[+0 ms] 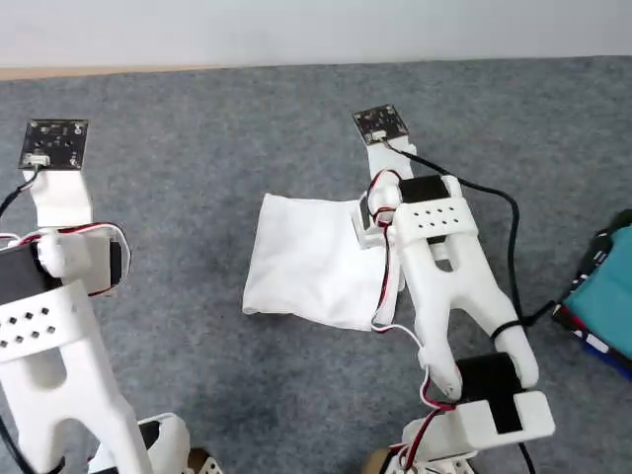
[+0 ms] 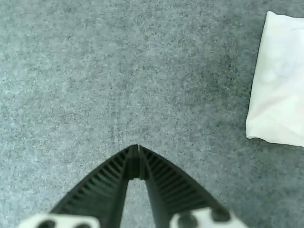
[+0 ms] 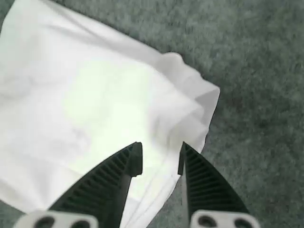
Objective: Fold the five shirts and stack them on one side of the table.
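The surface (image 1: pixel 197 346) is showing a grey, matt, fuzzy, carpet-like nap. The white shirt (image 1: pixel 311 262) lying on it is looking like soft, matt cloth, lightly creased. Over the shirt, the right arm's fingers (image 3: pixel 114 175) are showing black, ridged, matt plastic. The left arm's fingers (image 2: pixel 114 173), well apart from the shirt, are showing the same. The arm shells (image 1: pixel 434 215) are showing smooth white plastic.

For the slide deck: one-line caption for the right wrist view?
Right gripper, jaws apart, over a folded white shirt lying on the grey table.
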Action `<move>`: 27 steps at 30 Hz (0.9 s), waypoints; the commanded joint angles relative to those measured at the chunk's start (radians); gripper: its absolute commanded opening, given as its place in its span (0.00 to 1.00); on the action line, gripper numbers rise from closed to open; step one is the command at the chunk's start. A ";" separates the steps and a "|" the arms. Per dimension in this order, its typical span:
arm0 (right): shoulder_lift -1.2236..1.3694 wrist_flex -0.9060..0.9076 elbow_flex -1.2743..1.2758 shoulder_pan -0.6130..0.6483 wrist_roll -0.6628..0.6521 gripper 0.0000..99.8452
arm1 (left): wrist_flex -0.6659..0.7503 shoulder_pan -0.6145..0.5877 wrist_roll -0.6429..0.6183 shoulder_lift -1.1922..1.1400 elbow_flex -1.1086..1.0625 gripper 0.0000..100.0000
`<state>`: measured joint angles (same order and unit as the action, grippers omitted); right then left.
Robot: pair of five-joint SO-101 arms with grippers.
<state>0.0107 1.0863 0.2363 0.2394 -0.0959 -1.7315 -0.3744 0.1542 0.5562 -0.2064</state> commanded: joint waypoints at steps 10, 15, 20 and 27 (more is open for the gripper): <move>0.002 -0.035 -0.046 0.001 0.006 0.14 | 0.009 -0.005 -0.002 -0.002 0.001 0.01; 0.002 -0.033 -0.052 -0.024 0.006 0.14 | 0.018 -0.005 0.006 -0.003 -0.016 0.01; 0.008 -0.047 -0.052 -0.038 0.005 0.14 | 0.031 -0.003 0.046 -0.003 -0.061 0.01; 0.093 -0.074 -0.055 -0.041 0.006 0.14 | 0.044 -0.003 0.046 -0.002 -0.062 0.01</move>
<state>0.1013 1.0249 0.2363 0.2133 -0.0959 -1.7039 -0.3744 0.1910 0.5562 -0.2723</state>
